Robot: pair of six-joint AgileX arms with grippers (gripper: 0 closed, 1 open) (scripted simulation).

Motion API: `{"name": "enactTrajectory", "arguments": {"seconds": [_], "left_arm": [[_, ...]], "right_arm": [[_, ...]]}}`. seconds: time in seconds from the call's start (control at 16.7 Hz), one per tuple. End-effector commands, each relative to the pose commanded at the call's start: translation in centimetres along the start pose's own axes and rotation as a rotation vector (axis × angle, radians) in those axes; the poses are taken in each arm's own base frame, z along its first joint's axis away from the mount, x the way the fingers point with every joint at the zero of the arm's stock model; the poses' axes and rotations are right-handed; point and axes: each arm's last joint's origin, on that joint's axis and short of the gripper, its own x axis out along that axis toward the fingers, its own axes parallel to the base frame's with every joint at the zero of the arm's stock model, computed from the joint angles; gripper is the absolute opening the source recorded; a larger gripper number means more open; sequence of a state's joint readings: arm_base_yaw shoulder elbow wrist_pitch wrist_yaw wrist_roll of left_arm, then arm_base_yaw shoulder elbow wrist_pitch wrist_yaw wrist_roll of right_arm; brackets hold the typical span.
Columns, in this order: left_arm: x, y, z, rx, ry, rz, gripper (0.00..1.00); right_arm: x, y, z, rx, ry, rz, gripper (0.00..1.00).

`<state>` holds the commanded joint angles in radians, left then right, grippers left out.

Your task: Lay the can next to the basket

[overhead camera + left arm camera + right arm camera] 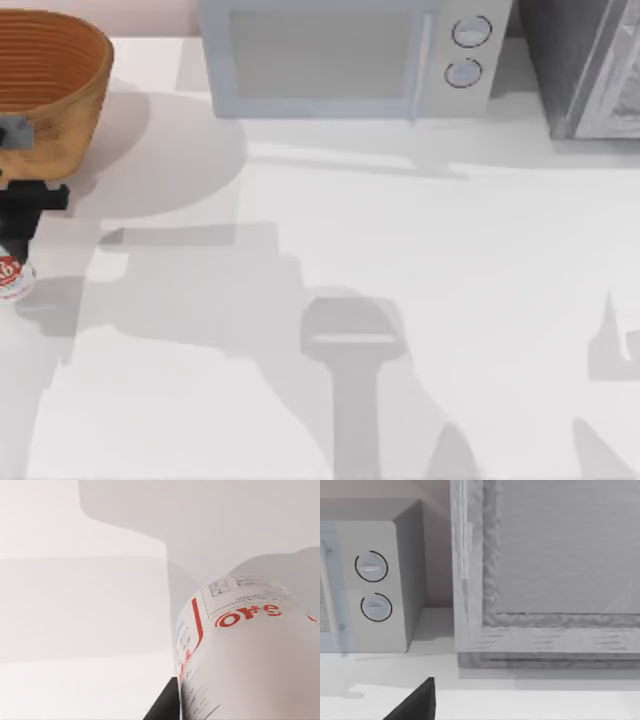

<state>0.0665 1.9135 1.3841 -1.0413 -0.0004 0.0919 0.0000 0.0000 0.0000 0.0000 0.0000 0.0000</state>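
The can (8, 277), white with a red label, shows at the table's far left edge, in front of the basket (50, 70). The basket is a large orange-brown wicker one standing in the back left corner. My left gripper (16, 245) reaches in from the left edge between basket and can, not yet shut on the can. The left wrist view has the can (250, 650) up close with red lettering, and one dark finger (162, 706) at its side. My right arm is parked; a dark finger (415, 702) of it shows in the right wrist view.
A white microwave (350, 55) stands along the back edge, and a grey cabinet (590, 65) stands at the back right. Both also appear in the right wrist view, microwave (375, 580) and cabinet (545, 570). The white tabletop (400, 300) spreads across the middle and right.
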Motion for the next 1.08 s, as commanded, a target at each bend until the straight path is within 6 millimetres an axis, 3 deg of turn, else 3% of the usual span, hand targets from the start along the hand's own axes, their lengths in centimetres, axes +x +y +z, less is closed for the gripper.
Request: {"name": "enactTrajectory", "arguments": {"seconds": [0.3, 0.72, 0.84, 1.08], "left_arm": [[0.1, -0.5, -0.2, 0.014, 0.009, 0.001, 0.0], [4.0, -3.8, -1.8, 0.092, 0.137, 0.022, 0.0], [4.1, -3.5, -1.2, 0.081, 0.135, 0.023, 0.0], [2.3, -1.1, -0.1, 0.024, 0.067, 0.009, 0.0]], "right_arm": [[0.0, 0.0, 0.0, 0.0, 0.0, 0.0, 1.0], [0.0, 0.0, 0.0, 0.0, 0.0, 0.0, 1.0], [0.0, 0.0, 0.0, 0.0, 0.0, 0.0, 1.0], [0.0, 0.0, 0.0, 0.0, 0.0, 0.0, 1.0]]}}
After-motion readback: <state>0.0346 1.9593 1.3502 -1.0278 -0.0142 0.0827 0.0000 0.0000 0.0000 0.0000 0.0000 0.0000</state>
